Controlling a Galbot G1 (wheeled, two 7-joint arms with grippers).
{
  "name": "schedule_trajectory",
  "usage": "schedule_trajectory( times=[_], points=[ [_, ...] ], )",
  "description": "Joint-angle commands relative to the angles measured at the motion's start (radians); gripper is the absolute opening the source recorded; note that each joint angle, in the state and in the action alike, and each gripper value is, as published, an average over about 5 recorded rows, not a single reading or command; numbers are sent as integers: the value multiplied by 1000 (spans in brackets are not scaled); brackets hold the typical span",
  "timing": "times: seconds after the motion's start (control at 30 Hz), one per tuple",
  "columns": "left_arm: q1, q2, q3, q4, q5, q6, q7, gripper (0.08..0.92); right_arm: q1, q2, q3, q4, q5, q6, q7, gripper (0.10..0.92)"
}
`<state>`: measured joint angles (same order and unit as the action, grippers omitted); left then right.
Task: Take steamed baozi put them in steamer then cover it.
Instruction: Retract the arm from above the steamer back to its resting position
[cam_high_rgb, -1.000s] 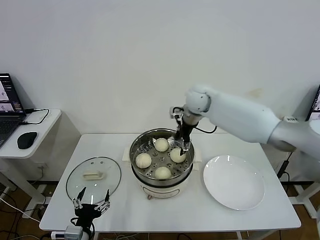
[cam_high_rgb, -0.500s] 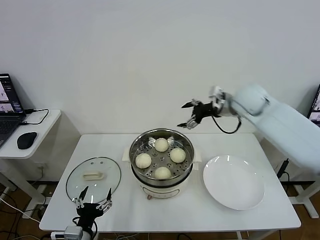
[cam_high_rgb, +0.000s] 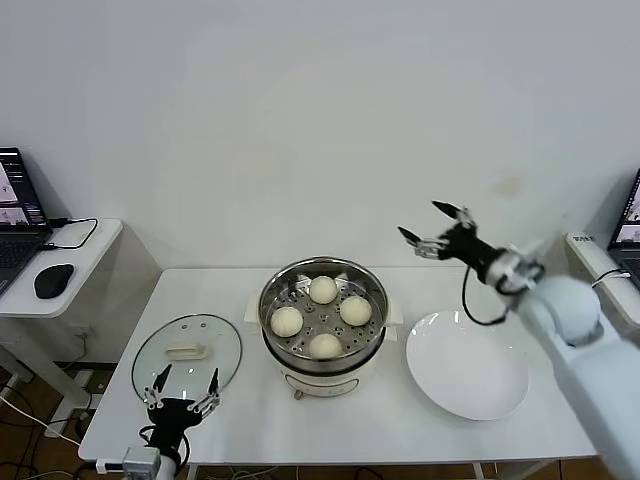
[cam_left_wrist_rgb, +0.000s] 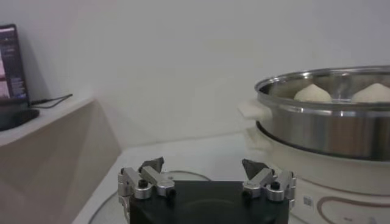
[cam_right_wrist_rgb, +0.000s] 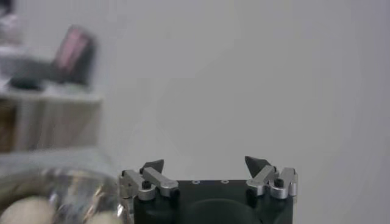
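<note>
Baozi: four steamed baozi (cam_high_rgb: 322, 317), smooth cream-white buns, sit in a ring on the perforated tray inside the steamer; two of them peek over the rim in the left wrist view.
Steamer: round shiny steel steamer (cam_high_rgb: 323, 343) on a cream-white base, uncovered, at the middle of the white bench (cam_high_rgb: 330, 425).
Lid: clear glass lid (cam_high_rgb: 187, 353) with a cream handle lies flat on the bench to the steamer's left, close beside it.
Plate: flat white plate (cam_high_rgb: 467, 364) lies bare on the bench to the steamer's right, just beside the base.
Right gripper: right gripper (cam_high_rgb: 437, 231) hangs in the air above the gap between steamer and plate, toward the wall, jaws spread wide with nothing between them; its arm reaches in from the right edge.
Left gripper: left gripper (cam_high_rgb: 181, 393) sits low at the near-left corner of the bench, just in front of the lid's near edge, jaws apart and holding nothing; its wrist view looks across the bench at the steamer's side.
Side desk: a smaller white desk (cam_high_rgb: 70, 255) stands to the left of the bench, carrying a laptop (cam_high_rgb: 15, 215), a black mouse (cam_high_rgb: 53, 279) and a cable.
Backdrop: plain white wall (cam_high_rgb: 300, 120) behind the bench.
</note>
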<state>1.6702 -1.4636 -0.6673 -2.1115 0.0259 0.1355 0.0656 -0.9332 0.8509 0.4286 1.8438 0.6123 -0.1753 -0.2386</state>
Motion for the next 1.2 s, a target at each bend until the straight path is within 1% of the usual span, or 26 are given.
schedule_trajectory(
  times=[0.03,0.17,0.27,0.33,0.43,0.6,0.73,0.8,0.9,1.07,1.2],
  points=[
    [-47,24,-8,45,64,-22,4,823,-606,266,346,85,35,257,151,823],
    [-78,38,-5,65,95,-32,10,823,-639,318,353,72,64,241,140,822],
    [-119,50,-5,97,195,-57,6,823,-645,374,352,69,50,207,135,823],
    [-151,59,-6,122,326,-84,-11,823,-648,396,342,68,29,198,133,823],
    [-185,77,-6,167,599,-145,-53,823,-656,392,326,69,8,197,133,823],
    [-200,138,19,252,1021,-233,-109,823,-648,355,336,64,16,196,132,823],
    [-215,190,45,351,1253,-250,-226,823,-635,362,348,69,18,196,131,823],
    [-227,216,49,406,1337,-236,-294,823,-636,365,352,78,18,194,129,823],
    [-241,254,57,463,1415,-185,-338,823,-641,366,361,88,16,193,124,823],
    [-275,272,74,512,1407,-82,-332,823,-640,375,367,95,20,183,121,823],
    [-308,275,94,536,1382,-47,-306,823,-635,377,371,100,24,174,118,823]
  ],
)
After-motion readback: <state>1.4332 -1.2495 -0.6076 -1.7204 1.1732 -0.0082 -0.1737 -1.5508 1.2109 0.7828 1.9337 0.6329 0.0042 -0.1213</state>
